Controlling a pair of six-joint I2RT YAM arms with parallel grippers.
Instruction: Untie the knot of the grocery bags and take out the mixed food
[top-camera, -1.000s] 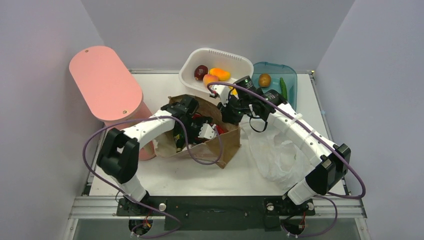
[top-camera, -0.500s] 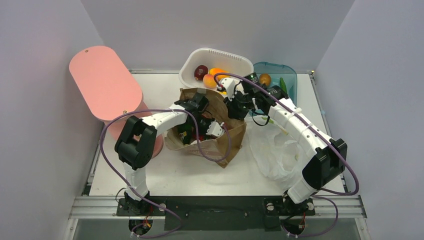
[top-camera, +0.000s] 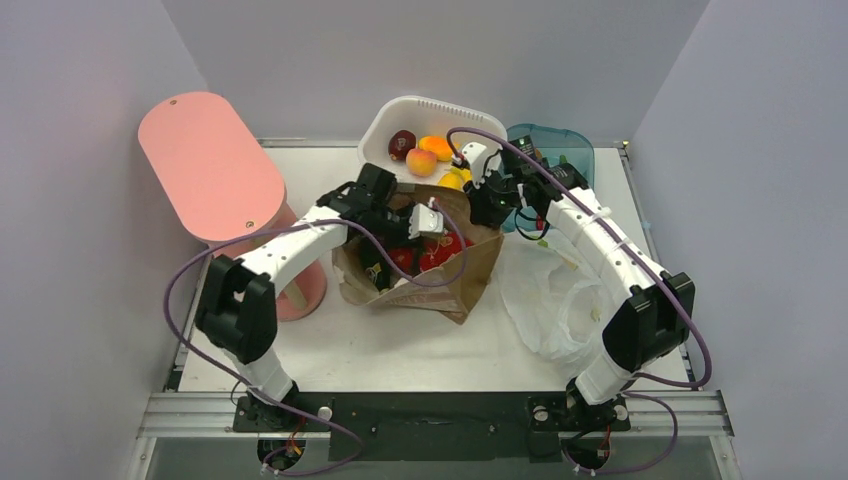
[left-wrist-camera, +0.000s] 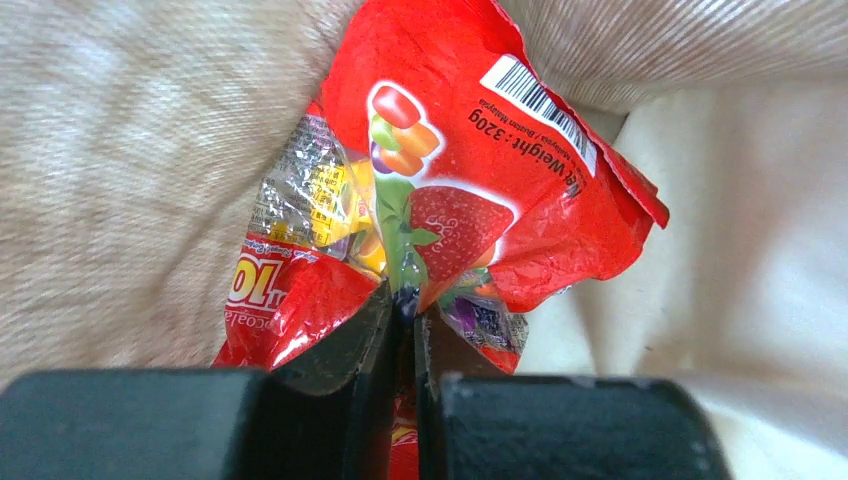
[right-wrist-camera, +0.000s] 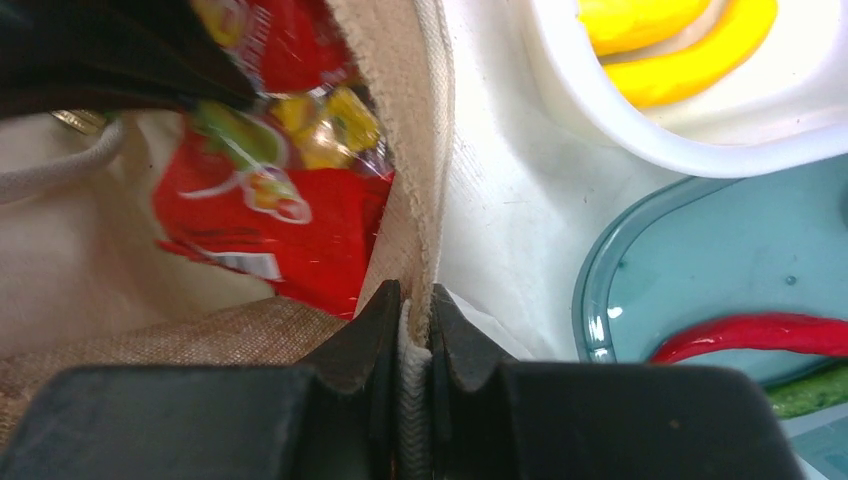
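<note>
Step in hand, as judged: lifting a packet out of a bag while the other arm holds the mouth open. Left gripper (left-wrist-camera: 405, 300) is clamped on a crimped fold of the glossy red sweets packet (left-wrist-camera: 440, 200), inside the stiff brown bag (top-camera: 465, 285). Right gripper (right-wrist-camera: 415, 300) is nipped tight on that bag's rim, at its white webbing strip (right-wrist-camera: 415, 420).

To do it well:
- Draw the packet straight up and slowly. The pinch is on thin foil that could slip or tear.
- The right arm should hold the rim steady rather than pull, or the bag may tip toward the white plastic basket (top-camera: 440, 105).
- Clear the rim before swinging sideways.

Task item: the thin crinkled white plastic carrier bag (top-camera: 555, 305) lies slack on the table (top-camera: 330, 350), right of the brown bag and below the right forearm. Neither gripper touches it. I cannot tell whether its knot is undone.

Views:
- Overhead gives layout only: the pink oval-topped stand (top-camera: 210, 165) at far left, both arms meeting over the brown bag, and a round peach-coloured fruit (top-camera: 420, 160) in the basket. The jaws are too small to read there.
- Left wrist alone shows the grip on the packet, plus its strawberry print and barcode.
- Right wrist alone shows the rim pinch. To its right are the long red pepper (right-wrist-camera: 750, 335) and an edge of green cucumber (right-wrist-camera: 815, 395) in the translucent teal tray (right-wrist-camera: 680, 270). Overhead, the right arm largely covers that tray.
</note>
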